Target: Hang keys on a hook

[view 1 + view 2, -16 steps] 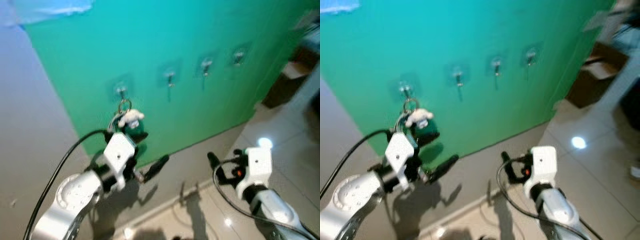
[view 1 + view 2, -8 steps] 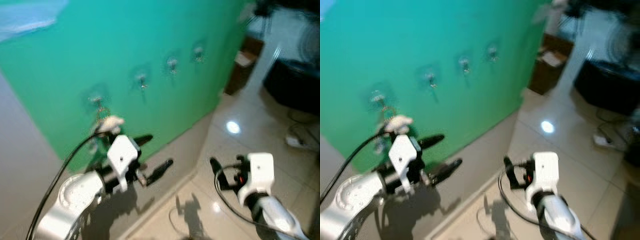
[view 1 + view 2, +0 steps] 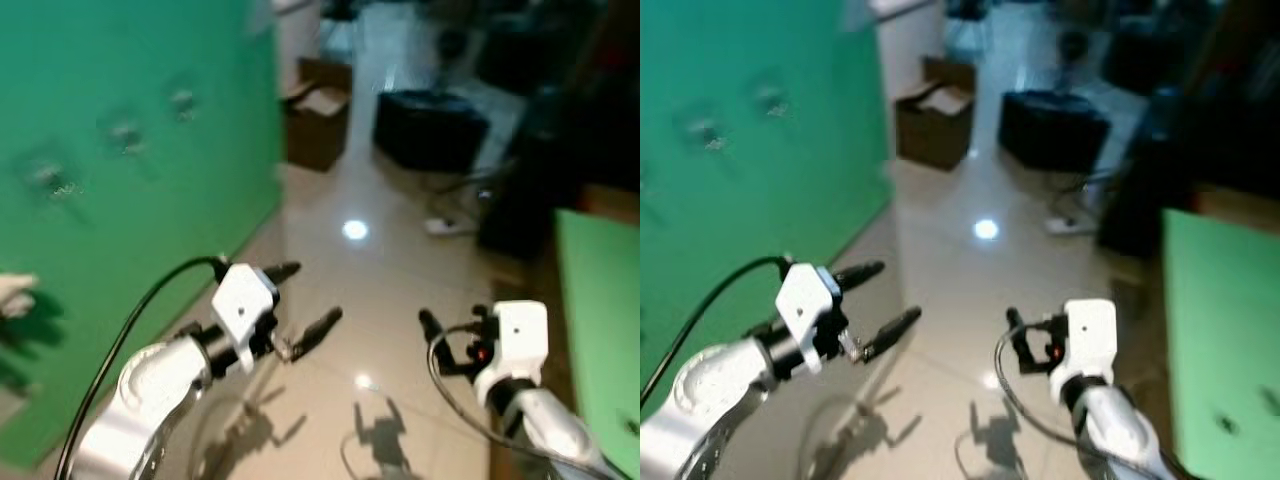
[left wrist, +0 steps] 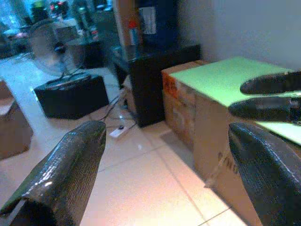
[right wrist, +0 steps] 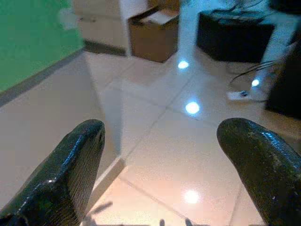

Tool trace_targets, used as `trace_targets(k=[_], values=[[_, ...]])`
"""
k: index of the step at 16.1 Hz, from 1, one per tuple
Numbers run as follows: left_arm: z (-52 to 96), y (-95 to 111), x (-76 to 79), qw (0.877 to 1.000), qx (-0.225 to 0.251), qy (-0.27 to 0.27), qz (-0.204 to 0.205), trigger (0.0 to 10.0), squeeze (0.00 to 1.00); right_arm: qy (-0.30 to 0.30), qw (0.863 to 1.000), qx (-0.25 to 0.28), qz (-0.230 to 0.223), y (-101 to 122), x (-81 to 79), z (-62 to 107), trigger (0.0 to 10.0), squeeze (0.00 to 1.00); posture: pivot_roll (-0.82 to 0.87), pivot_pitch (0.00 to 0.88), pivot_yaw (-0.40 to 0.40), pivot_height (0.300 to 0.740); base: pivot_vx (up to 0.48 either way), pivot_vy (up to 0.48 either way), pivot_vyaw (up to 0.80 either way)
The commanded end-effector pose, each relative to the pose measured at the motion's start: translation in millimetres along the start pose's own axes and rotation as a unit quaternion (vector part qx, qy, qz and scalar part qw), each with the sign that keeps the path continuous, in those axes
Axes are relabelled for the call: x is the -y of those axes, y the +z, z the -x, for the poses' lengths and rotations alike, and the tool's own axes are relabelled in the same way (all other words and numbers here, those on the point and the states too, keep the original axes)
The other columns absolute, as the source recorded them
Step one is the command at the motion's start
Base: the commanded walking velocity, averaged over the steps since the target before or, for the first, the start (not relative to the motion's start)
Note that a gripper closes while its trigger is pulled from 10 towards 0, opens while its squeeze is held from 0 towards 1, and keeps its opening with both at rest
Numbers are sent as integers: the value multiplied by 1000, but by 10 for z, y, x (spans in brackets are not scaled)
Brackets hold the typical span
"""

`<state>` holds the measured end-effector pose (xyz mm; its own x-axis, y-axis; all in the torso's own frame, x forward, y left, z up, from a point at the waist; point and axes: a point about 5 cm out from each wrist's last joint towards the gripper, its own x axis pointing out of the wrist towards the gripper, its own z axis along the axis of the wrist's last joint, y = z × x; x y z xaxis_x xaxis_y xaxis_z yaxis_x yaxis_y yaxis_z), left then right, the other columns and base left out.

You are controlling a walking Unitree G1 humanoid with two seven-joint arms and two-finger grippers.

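Note:
The key bunch's white plush charm (image 3: 14,297) hangs against the green wall (image 3: 150,220) at the far left edge; its hook is cut off there. Three blurred wall hooks (image 3: 125,135) run along the wall to the right of it. My left gripper (image 3: 305,297) is held out over the floor, well right of the keys, open and empty. My right gripper (image 3: 432,335) is raised beside it, also open and empty. Both wrist views show wide-spread black fingers (image 4: 61,174) (image 5: 70,165) with floor, and in the left view also part of the carton, between them.
An open cardboard box (image 3: 315,125) and a black case (image 3: 430,130) stand on the glossy tiled floor ahead. A green-topped carton (image 3: 600,300) is at the right. A white power strip with dark cables lies on the floor. A fan (image 4: 51,44) and a dark cabinet (image 4: 150,70) stand behind.
The whole view has swung to the right, so the green wall and hooks slid to the left. The keys stay on the wall, farther from my left gripper. Both grippers remain open.

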<state>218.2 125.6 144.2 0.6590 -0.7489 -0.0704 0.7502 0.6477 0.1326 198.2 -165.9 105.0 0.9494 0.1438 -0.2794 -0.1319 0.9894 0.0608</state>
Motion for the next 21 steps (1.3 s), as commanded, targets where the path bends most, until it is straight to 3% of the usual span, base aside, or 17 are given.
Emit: trace_targets(k=[1, 4, 7, 11, 13, 14, 15, 18, 21], values=[[-39, 40, -65, 1000, 10, 17, -14, 10000, 0, -12, 1000, 6, 9, 46, 38, 1, 10000, 0, -70, 0, 55, 740, 0, -446, -800], [-109, 75, -222, 997, 30, 64, -18, 10000, 0, -34, 999, 21, 8, 105, 53, -21, 10000, 0, -79, 0, 66, 740, 0, -441, -800], [-177, 43, -284, 996, 35, 83, -10, 10000, 0, -58, 998, 19, 13, 98, 80, -49, 10000, 0, -84, 0, 74, 740, 0, -415, -800], [-240, -73, -433, 989, 9, 148, -16, 10000, 0, -74, 996, 22, 53, 115, 115, -117, 10000, 0, -98, 0, 91, 740, 0, 0, -795], [-250, -60, -437, 989, 16, 148, -21, 10000, 0, -79, 995, 18, 66, 107, 136, -144, 10000, 0, -100, 0, 94, 740, 0, 0, -697], [-271, -44, -430, 989, 23, 146, -23, 10000, 0, -67, 991, 24, 109, 110, 122, -195, 10000, 0, -100, 0, 94, 740, 0, 0, 0], [-277, -41, -436, 988, 23, 151, -26, 10000, 0, -53, 991, 23, 118, 103, 100, -220, 10000, 0, -102, 0, 101, 740, 0, 0, 0], [-149, -146, -414, 991, 6, 136, -19, 10000, 0, -13, 994, 27, 102, 102, 15, -293, 10000, 0, -98, 0, 100, 740, 0, 0, 0], [24, -121, -395, 991, 28, 129, 28, 10000, 0, 41, 993, 31, 106, 74, -76, -334, 10000, 0, -82, 0, 85, 740, 0, 0, 0]])
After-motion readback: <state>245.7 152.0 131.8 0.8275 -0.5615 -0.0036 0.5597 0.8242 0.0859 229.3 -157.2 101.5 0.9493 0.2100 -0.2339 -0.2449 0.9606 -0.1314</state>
